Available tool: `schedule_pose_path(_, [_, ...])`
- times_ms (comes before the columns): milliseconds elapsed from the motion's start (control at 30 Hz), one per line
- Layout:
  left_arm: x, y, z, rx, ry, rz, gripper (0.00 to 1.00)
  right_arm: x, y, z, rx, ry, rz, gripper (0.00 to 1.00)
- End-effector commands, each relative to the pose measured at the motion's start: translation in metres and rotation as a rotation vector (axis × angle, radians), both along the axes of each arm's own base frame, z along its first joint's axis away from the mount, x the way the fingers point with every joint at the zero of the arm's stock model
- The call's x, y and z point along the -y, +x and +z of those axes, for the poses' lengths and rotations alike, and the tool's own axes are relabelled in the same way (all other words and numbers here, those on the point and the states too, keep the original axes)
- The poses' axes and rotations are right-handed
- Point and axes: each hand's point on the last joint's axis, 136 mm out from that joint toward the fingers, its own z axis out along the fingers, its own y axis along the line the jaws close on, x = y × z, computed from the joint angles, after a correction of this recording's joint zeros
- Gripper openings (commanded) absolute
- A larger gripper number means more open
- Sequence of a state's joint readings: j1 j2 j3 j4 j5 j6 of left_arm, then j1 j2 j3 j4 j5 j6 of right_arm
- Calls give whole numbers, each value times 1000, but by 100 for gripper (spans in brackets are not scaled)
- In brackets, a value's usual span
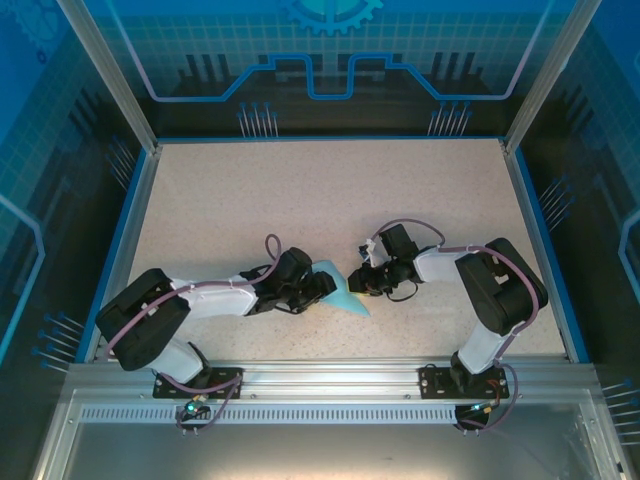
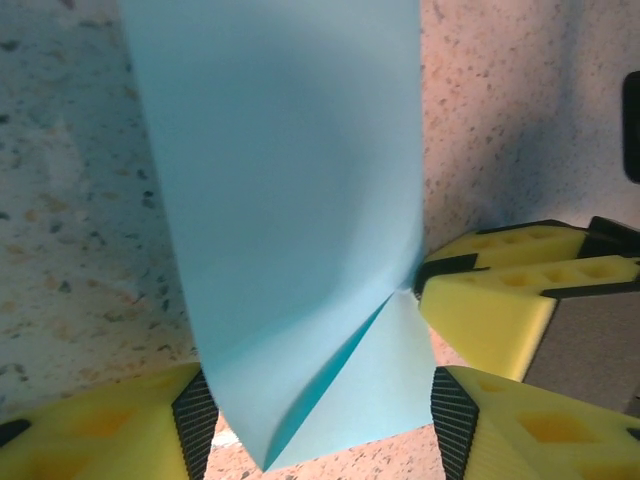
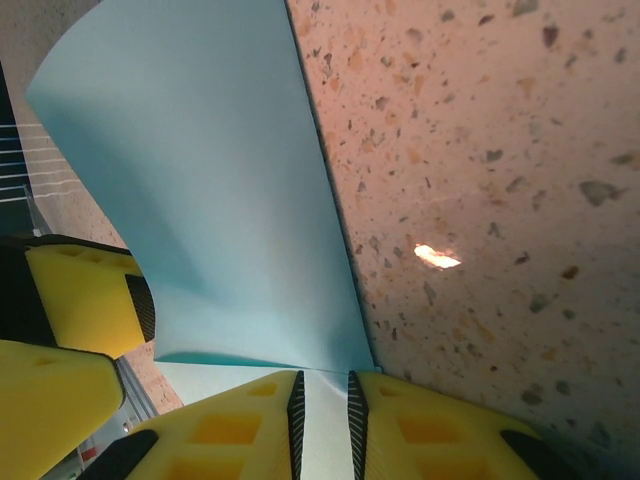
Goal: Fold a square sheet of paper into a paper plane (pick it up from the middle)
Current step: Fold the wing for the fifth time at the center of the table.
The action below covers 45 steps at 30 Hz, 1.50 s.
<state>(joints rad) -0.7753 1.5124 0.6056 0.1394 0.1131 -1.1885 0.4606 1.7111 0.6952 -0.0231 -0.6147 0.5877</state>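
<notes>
Your right gripper (image 3: 323,385) was part open at the paper (image 3: 220,200). Its two yellow fingers (image 3: 430,420) stood a little apart at the bottom of the right wrist view, with pale paper showing between the black pads. From there the paper bowed away in a smooth curve over the speckled table (image 3: 500,150).

Your left gripper (image 2: 315,410) was unclenched, its jaws wide apart and straddling the paper's near end. The paper's edges just reached the pads on both sides, and a diagonal crease (image 2: 340,368) ran across that end. In the left wrist view the right gripper's fingers sat at the right, by the paper's right edge where the crease began.

From above, your right arm (image 1: 495,290) rose from its base at the near-right rail, bent at the elbow and sent its forearm leftward. Your left arm (image 1: 150,315) mirrored it, with its elbow swung out left and its forearm running right. The two wrists met nose to nose near the table's front middle. The paper lay between them, its tip pointing toward the near edge. Behind the table, the blue back wall (image 1: 330,60) carried a gear emblem (image 1: 330,12).
</notes>
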Motion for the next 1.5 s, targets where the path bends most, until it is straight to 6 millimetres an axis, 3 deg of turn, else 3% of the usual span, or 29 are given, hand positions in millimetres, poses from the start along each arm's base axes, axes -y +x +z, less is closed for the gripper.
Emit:
schedule_pose_path(0, [2, -1, -4, -6, -33, 23, 60, 12, -4, -24, -12, -73, -25, 23])
schedule_pose_path(300, [4, -1, -1, 11, -32, 19, 49, 11, -3, -21, -1, -67, -22, 23])
schedule_pose_path(1467, [10, 6, -1, 30, -40, 12, 41, 11, -3, -22, -3, -62, -28, 25])
